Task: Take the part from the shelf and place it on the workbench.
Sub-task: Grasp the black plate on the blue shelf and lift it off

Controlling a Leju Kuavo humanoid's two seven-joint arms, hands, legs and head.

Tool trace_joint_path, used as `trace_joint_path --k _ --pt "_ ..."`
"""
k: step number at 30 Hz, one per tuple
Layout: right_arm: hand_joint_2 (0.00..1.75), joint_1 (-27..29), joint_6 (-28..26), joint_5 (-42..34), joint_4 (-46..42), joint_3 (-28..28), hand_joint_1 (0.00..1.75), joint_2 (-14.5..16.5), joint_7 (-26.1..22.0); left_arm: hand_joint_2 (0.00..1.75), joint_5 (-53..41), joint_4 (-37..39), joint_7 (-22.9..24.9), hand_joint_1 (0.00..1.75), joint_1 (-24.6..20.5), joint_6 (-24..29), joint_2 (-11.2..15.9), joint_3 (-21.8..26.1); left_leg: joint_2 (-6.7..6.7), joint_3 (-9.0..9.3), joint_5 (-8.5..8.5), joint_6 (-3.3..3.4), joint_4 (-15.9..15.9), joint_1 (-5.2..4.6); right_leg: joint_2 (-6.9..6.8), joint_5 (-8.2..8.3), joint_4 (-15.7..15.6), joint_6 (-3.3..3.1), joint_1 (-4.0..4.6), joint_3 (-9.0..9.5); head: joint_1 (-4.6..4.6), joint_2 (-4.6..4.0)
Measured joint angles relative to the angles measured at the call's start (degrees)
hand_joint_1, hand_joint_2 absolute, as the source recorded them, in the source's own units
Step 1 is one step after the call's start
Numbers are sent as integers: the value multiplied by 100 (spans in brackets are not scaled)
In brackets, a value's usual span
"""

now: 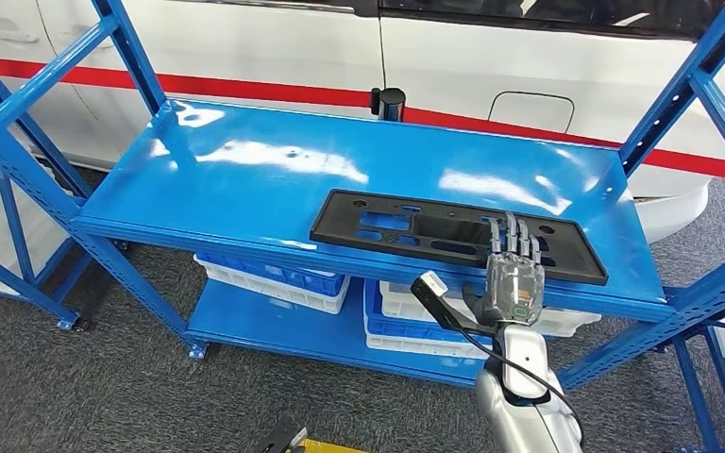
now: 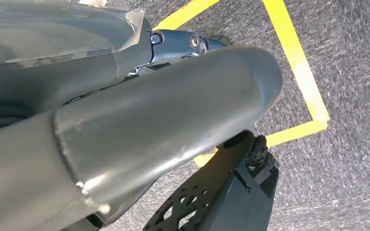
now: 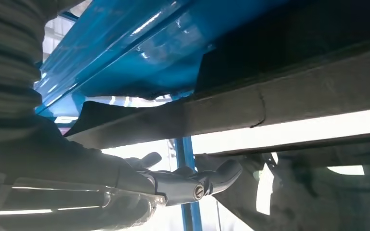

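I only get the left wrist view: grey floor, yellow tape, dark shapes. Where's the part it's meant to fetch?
Observer: The black part lies flat on the top level of the blue shelf, toward its front right.
Visitor: Is anything touching it?
Observer: Yes, the right hand has its fingers laid over the part's near edge.
Visitor: So it's got hold of it?
Observer: Not that I can see. In the right wrist view the thumb sits below the edge with a gap showing.

head: high, down onto shelf [image 1: 245, 160] | left wrist: floor [image 2: 347, 183] | right wrist: close under shelf edge
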Motion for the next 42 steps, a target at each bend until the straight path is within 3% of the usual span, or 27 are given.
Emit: trace_joint_path --k 10,13,18,24,27,35,42 --pt "175 -253 63 2 309 16 0 193 70 0 -61 0 0 0 -37 -119 -2 1 39 -13 40 -11 -6 6 41 56 0 -14 10 -56 1 0" --pt "175 -219 127 -46 178 9 0 221 -102 0 -53 0 -2 0 -37 -120 -2 9 46 -31 60 -4 -6 6 45 72 0 0 10 -46 1 0" --pt "175 38 876 -122 -863 5 0 282 -474 0 -13 0 -45 0 -33 -133 7 58 13 -43 70 2 -8 9 13 70 0 7 5 -84 0 1" --pt "175 732 2131 -532 -2359 125 0 222 -467 0 26 0 -69 0 16 -87 45 165 -8 -84 68 1 -12 9 -5 66 0 4 3 -81 0 0" --pt "175 1148 2436 -627 -3173 332 0 76 -387 0 26 0 -70 0 46 -79 69 205 -7 -100 68 1 -14 8 -5 66 0 4 3 -87 -2 0" --pt "175 1395 2494 -938 -3935 573 0 -172 -451 0 50 0 -29 0 49 -7 70 289 -8 -96 65 -3 -19 9 -5 61 0 -1 4 -126 1 1" --pt "175 885 2329 -1231 -3341 593 0 -152 -593 0 49 0 9 0 44 5 50 339 -7 -91 70 0 -17 9 -5 66 1 2 4 -78 0 1"
